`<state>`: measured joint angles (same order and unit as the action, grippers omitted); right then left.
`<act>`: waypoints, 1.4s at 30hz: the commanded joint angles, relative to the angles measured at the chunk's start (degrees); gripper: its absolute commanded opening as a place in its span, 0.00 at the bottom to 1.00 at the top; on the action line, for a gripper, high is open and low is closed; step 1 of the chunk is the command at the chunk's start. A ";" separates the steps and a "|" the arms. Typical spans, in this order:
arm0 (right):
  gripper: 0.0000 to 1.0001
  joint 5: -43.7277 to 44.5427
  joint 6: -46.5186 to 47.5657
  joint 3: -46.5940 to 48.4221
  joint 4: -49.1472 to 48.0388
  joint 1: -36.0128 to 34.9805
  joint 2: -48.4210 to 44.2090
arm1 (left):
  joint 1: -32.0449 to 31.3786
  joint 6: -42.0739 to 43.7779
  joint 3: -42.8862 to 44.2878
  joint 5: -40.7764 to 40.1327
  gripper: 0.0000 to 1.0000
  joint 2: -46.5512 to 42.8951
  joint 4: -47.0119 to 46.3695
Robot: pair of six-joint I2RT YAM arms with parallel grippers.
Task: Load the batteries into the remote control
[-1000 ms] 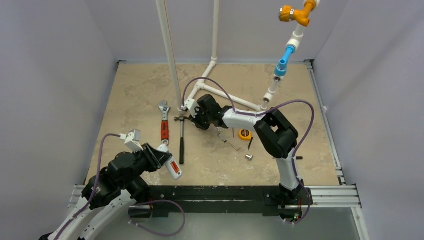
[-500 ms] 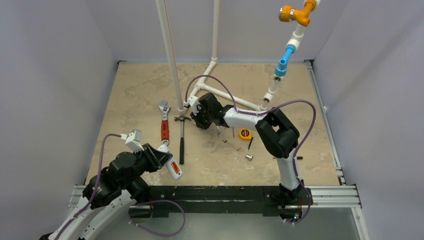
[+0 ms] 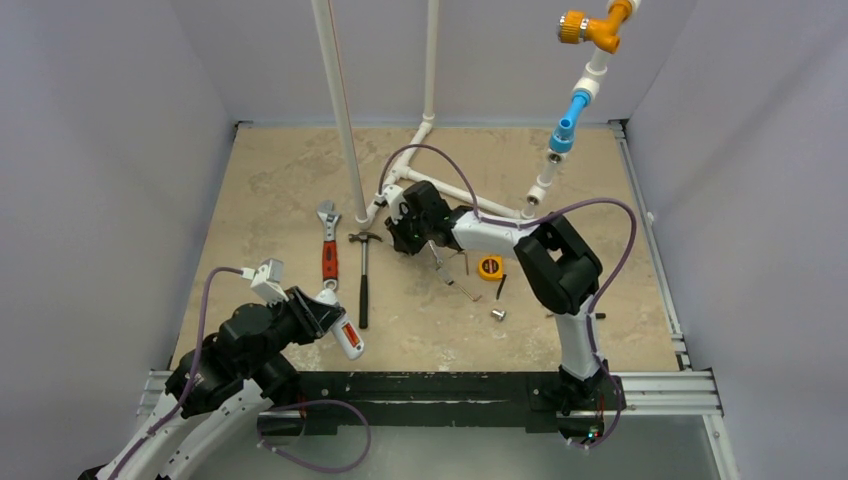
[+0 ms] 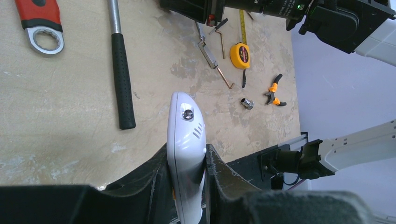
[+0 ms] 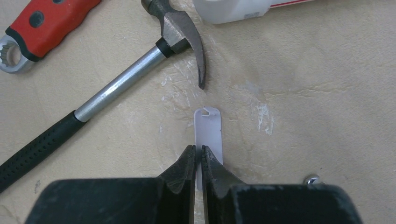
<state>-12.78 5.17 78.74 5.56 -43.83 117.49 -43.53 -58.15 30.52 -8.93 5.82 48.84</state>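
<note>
My left gripper (image 3: 322, 312) is shut on the white remote control (image 4: 186, 126), pinching its sides and holding it above the table's near left. In the top view an orange-red battery (image 3: 350, 334) shows in the recess of the remote (image 3: 345, 338). My right gripper (image 5: 198, 150) hovers low over the table by the hammer's head (image 5: 180, 28). Its jaws are shut, with only a hairline between them. A small flat white cover plate (image 5: 210, 127) lies on the table under its fingertips. In the top view this gripper (image 3: 402, 228) is at mid-table.
A black-gripped hammer (image 3: 363, 285) and a red-handled wrench (image 3: 327, 252) lie left of centre. An orange tape measure (image 3: 489, 267), metal hex keys (image 3: 452, 280), a small socket (image 3: 497, 314) and orange pliers (image 4: 273, 93) lie to the right. White pipework (image 3: 440, 185) stands behind.
My right gripper has turned slightly but stayed by the hammer, and its jaws have closed further. The left arm and remote have not moved.
</note>
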 commanded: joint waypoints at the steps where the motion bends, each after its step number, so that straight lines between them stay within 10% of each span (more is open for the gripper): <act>1: 0.00 -2.54 -4.60 -0.89 1.48 2.64 -1.97 | -0.07 -1.06 0.32 0.62 0.00 0.42 -3.26; 35: 0.00 -6.67 -13.01 -2.48 1.63 9.34 0.89 | -0.07 -2.16 -0.36 0.99 0.00 1.10 -4.10; 42: 0.15 -6.80 -12.54 -2.63 2.10 9.22 1.44 | -0.08 -2.14 -0.28 1.19 0.00 1.33 -4.40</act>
<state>-20.53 -8.84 76.38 3.66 -34.44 117.36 -43.53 -59.44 30.09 -8.27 6.74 47.62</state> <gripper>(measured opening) 0.118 0.246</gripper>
